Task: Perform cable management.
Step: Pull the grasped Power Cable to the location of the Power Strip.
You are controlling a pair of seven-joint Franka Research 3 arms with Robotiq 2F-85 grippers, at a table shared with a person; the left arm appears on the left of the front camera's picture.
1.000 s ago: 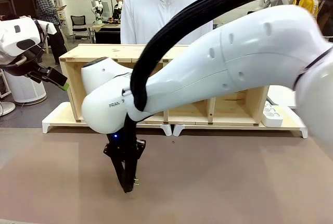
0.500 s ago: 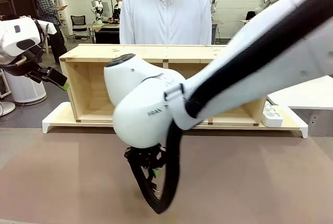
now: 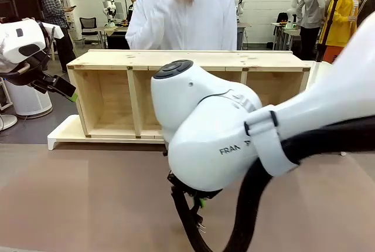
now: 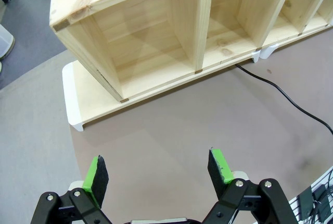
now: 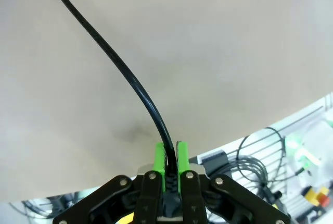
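The right gripper (image 5: 171,156) is pinching the long thin black rubber cable (image 5: 130,81). Its arm has just swung sideways in front of the pale wooden shelf box (image 3: 117,82), so the cable is probably being pulled out from the box. The left gripper (image 4: 158,169) is spread wide, holding nothing.

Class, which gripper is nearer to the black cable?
Right. The right gripper is shut on the cable, pinched between its green pads. The left gripper hangs open above the table, apart from the cable running by the wooden shelf.

Wooden shelf (image 3: 117,58) on brown table (image 3: 82,199) — person (image 3: 193,23) behind.
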